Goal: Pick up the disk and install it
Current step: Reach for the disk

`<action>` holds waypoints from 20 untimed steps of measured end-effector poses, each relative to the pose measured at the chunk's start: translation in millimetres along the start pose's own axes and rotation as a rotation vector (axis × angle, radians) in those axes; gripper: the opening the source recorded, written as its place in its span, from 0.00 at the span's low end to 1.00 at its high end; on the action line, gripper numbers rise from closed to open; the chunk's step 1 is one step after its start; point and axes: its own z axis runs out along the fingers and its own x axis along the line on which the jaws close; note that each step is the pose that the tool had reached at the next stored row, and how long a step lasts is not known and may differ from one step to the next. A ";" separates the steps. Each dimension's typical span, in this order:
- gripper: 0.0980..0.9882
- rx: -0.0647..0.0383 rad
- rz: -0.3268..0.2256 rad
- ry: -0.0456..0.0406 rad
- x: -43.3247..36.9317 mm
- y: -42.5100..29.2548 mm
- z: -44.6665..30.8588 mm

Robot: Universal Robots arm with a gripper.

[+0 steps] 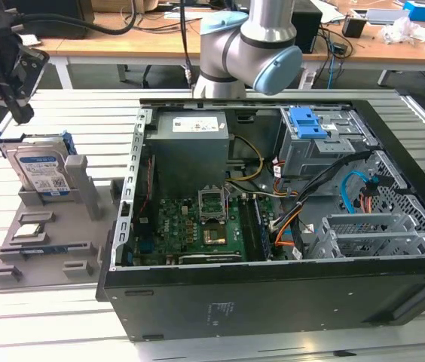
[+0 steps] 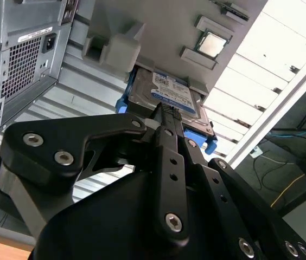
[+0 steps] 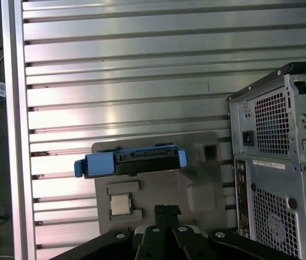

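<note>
The disk (image 1: 43,170) is a silver drive with a white-and-blue label in a blue caddy frame. It stands on edge in a slot of the grey holder (image 1: 54,241), at the exterior view's left. My gripper (image 1: 21,113) hangs above the disk, slightly toward the exterior view's left and clear of it. In both wrist views the black fingertips (image 3: 166,210) are pressed together with nothing between them. In the second wrist view the gripper (image 2: 166,111) points down at the disk's labelled face (image 2: 169,89). In the first wrist view the disk's blue top edge (image 3: 134,161) lies ahead of the gripper.
An open black computer case (image 1: 273,294) fills the middle and right of the slatted metal table (image 1: 84,113), with a blue bracket (image 1: 307,121) on its drive cage. A small square silver chip (image 1: 30,230) sits on the grey holder. The arm's base (image 1: 250,45) stands behind the case.
</note>
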 end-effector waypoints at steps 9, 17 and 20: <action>0.01 0.000 0.000 0.0000 18.4 -1.4 -0.5; 0.01 0.000 0.000 0.0000 33.4 -2.5 -0.9; 0.01 0.000 0.000 0.0000 38.5 -2.9 -1.0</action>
